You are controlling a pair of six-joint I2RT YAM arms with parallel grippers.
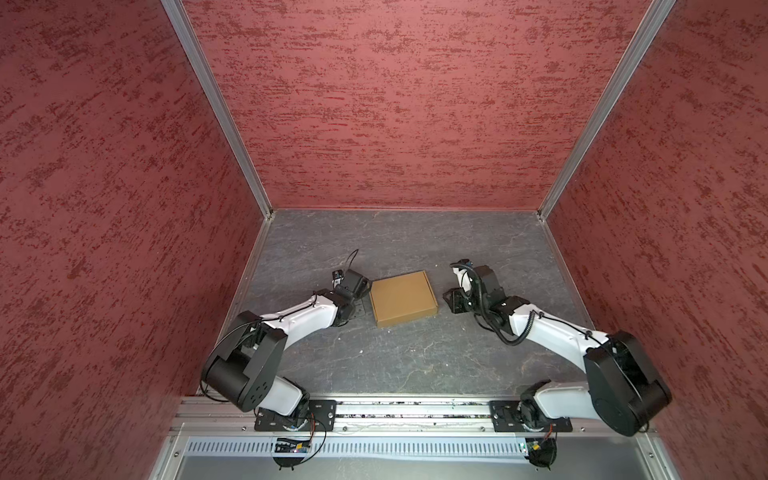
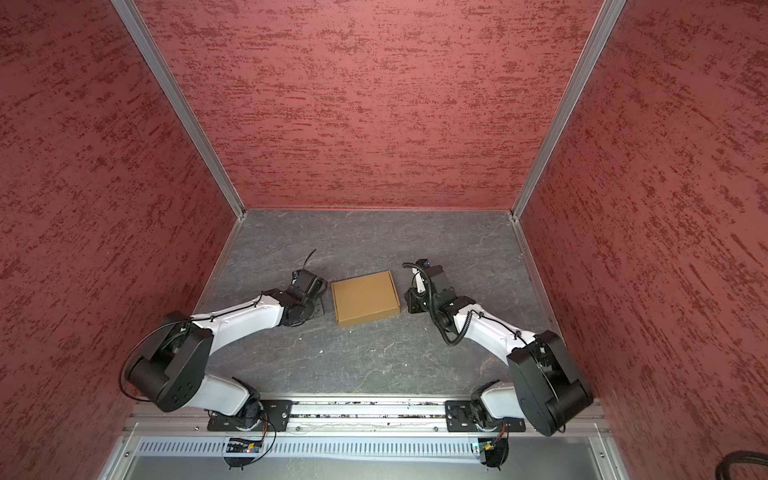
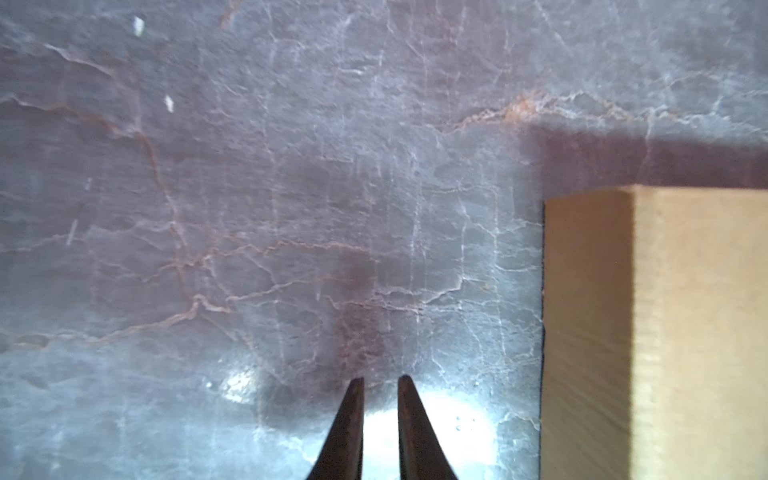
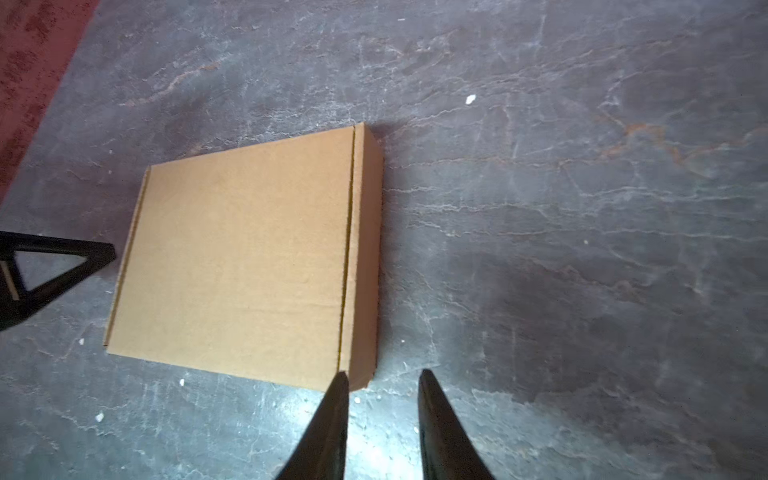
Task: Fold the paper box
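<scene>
Two sides of the closed tan cardboard paper box (image 1: 403, 297), mid-frame in both top views, are flanked by the barely parted left gripper (image 3: 381, 380) and wider-parted right gripper (image 4: 385, 374), empty since folding is judged complete.

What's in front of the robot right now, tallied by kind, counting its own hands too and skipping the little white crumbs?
Paper box: 1
Robot hands: 2 (left hand, right hand)
Total: 3
</scene>
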